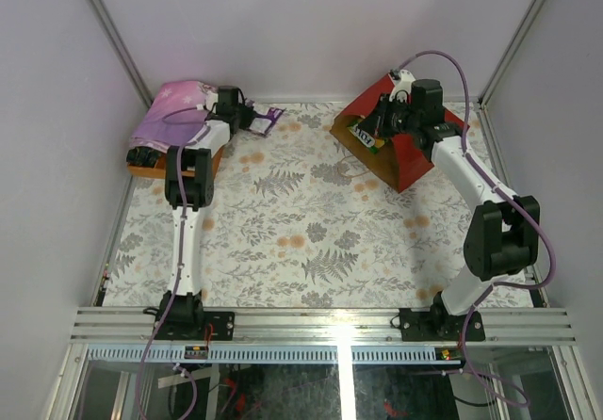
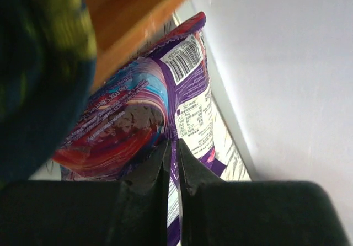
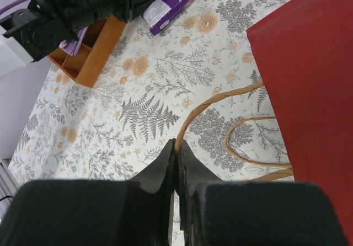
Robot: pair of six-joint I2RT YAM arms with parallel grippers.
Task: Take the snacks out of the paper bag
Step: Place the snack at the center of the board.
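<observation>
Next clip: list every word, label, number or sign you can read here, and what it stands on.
No text is legible.
Barcode and nutrition table on the purple packet: print too blurred to read.
Lettering on the yellow-green packet in the paper bag: too small to read.
</observation>
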